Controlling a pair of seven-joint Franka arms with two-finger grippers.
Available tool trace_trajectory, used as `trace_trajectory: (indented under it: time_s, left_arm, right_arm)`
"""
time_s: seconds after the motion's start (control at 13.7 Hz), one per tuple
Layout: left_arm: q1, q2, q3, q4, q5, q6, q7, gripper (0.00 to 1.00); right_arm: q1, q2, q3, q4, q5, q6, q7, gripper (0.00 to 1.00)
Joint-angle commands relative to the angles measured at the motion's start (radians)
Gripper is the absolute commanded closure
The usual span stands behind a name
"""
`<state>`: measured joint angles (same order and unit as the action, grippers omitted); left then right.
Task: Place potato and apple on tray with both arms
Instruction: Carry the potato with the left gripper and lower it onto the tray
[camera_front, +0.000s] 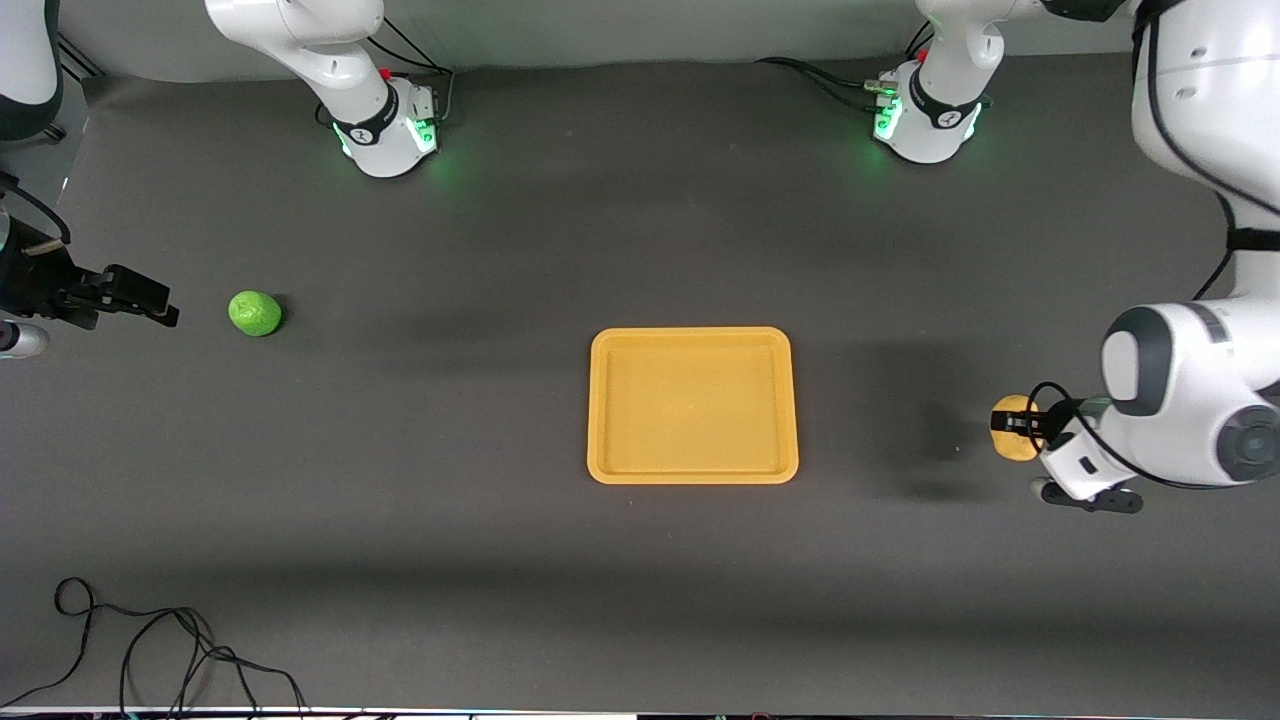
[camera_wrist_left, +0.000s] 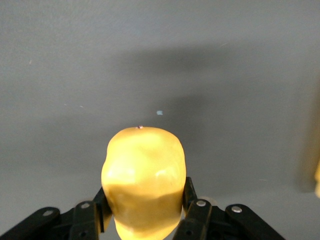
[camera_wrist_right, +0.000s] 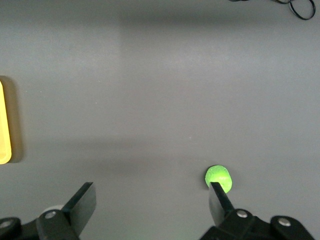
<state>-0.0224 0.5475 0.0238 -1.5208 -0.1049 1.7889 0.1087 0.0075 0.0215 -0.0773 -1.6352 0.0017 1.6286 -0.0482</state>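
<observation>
The potato, a yellow-orange lump, is held in my left gripper above the table toward the left arm's end, beside the tray. In the left wrist view the fingers are shut on both sides of the potato, and its shadow lies on the table apart from it. The green apple lies on the table toward the right arm's end. My right gripper is open and empty in the air beside it. In the right wrist view the apple shows just past one fingertip.
The orange-yellow tray sits in the middle of the dark table with nothing on it; its edge shows in the right wrist view. Black cables lie near the table's front edge at the right arm's end. The arm bases stand along the table's back edge.
</observation>
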Motion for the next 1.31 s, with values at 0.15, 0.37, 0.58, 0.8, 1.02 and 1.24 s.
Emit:
trace_trajectory:
  time_s: [0.15, 0.37, 0.58, 0.8, 1.02, 1.24]
  left_arm:
    - [-0.232, 0.012, -0.008, 0.047, -0.019, 0.032, -0.358, 1.0]
    - [-0.356, 0.057, -0.019, 0.05, -0.018, 0.084, -0.487, 1.0]
    - [-0.436, 0.101, -0.019, 0.031, -0.019, 0.171, -0.553, 1.0]
    - [-0.493, 0.161, -0.019, 0.024, -0.006, 0.211, -0.581, 1.0]
    - [-0.493, 0.173, -0.019, 0.002, -0.004, 0.236, -0.58, 0.98]
    - [-0.488, 0.183, -0.018, 0.001, -0.003, 0.277, -0.578, 0.61]
  right_arm:
    - [0.006, -0.011, -0.053, -0.002, 0.017, -0.01, -0.056, 0.0]
    - [0.006, -0.014, -0.055, -0.002, 0.015, -0.01, -0.059, 0.0]
    - [0.008, -0.064, -0.093, -0.07, 0.015, 0.008, -0.099, 0.0]
    - [0.009, -0.19, -0.174, -0.254, 0.003, 0.103, -0.214, 0.0]
    - [0.009, -0.268, -0.274, -0.362, -0.051, 0.135, -0.288, 0.0]
    - [0.009, -0.379, -0.312, -0.487, -0.081, 0.146, -0.303, 0.0]
